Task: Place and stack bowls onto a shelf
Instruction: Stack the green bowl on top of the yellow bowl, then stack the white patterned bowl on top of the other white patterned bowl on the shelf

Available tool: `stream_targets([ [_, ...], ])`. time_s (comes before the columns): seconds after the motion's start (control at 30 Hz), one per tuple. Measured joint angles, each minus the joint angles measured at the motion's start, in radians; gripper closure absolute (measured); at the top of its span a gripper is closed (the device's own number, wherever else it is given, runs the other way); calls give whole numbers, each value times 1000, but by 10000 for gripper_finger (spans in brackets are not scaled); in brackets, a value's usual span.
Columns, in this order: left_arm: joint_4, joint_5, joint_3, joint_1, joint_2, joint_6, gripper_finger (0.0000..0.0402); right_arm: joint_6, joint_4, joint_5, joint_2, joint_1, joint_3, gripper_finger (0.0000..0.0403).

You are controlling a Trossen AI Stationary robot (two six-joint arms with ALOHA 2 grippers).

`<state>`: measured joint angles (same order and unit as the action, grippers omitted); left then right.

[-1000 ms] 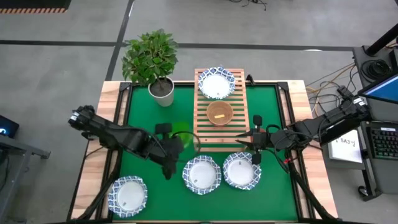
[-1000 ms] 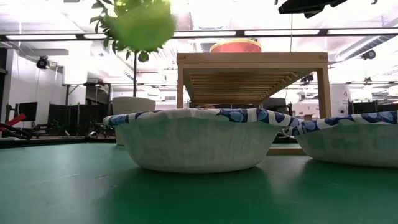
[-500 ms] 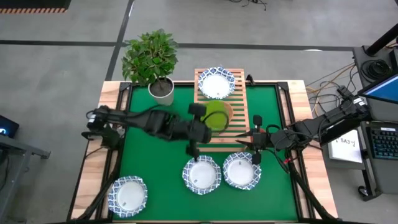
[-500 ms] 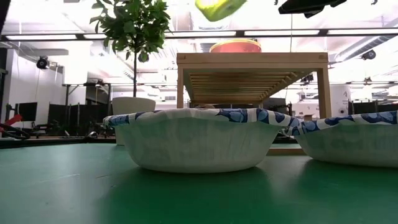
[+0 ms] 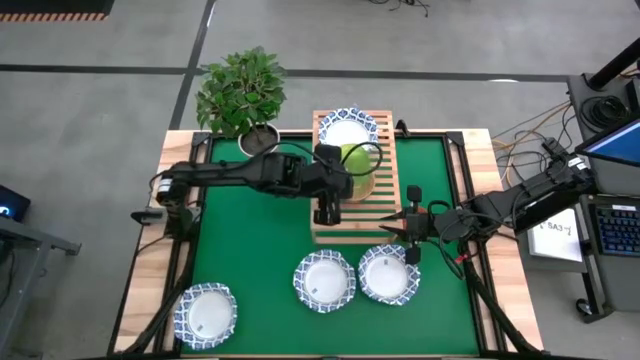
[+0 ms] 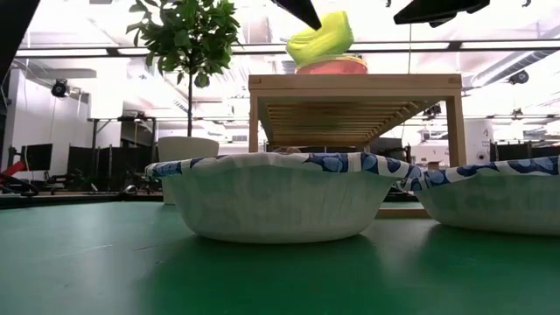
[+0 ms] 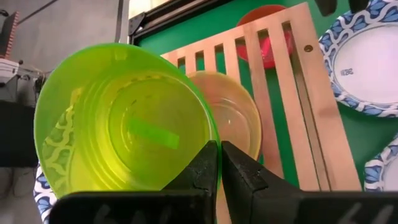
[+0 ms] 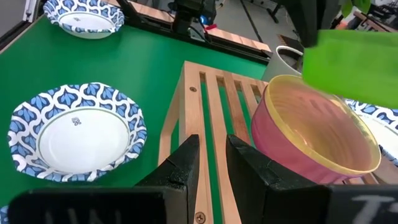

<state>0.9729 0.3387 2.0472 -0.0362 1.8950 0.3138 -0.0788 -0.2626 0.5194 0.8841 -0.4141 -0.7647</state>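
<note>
Since the frame half a second back, your left gripper (image 5: 331,203) has carried the green bowl (image 5: 352,160) from the shelf's near edge to over the pink bowl sitting on the shelf (image 5: 330,225); one patterned bowl (image 5: 346,126) sits at the shelf's far end and three (image 5: 325,280) wait on the mat. From table level, the green bowl (image 6: 322,39) hangs tilted just above the stacked bowl (image 6: 331,65), not yet nested. Past your left wrist, the fingers (image 7: 202,168) are clenched on the green bowl's (image 7: 124,124) rim, with the pink bowl (image 7: 233,118) beneath. From the right wrist, your right gripper (image 8: 208,152) waits narrowly parted near the shelf, holding nothing. You are mid-stack, I judge: level the bowl, lower, release.
</note>
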Motion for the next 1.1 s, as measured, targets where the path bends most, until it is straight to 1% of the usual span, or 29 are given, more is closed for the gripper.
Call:
stream_targets([
  [0.43,-7,0,0,4,2,-8,359,-1,0,0,0,0,0,332],
  [0.57,9,1,1,0,2,-10,352,0,1,0,0,0,0,332],
  [0.73,58,0,4,-5,1,-51,349,9,2,1,0,0,0,332],
  [0.83,135,-59,4,-11,-4,-102,349,8,2,1,0,0,0,332],
  [0.93,225,-193,-8,-18,-16,-152,349,10,2,-2,0,0,0,332],
  [1.0,252,-257,-30,-28,-19,-194,349,13,2,-4,0,0,0,332],
  [1.1,249,-277,-105,-58,-37,-225,349,15,2,-32,0,0,0,332],
])
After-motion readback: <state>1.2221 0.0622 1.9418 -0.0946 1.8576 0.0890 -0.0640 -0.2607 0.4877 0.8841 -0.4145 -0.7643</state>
